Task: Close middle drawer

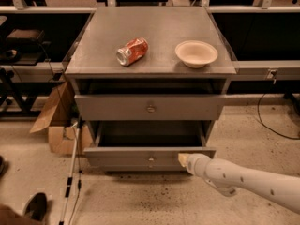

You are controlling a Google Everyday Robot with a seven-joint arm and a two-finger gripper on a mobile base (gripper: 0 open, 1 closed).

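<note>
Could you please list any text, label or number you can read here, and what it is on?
None is readable.
The red and silver drink can lying on the grey cabinet top bears print, too blurred.
The claw is at the front of the open grey drawer.

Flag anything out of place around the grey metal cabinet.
A crushed red soda can lies dented on its side on the grey cabinet top. The grey middle drawer stands pulled out, tray exposed; the gripper sits at its front's right end. The floor in front shows dark specks.
</note>
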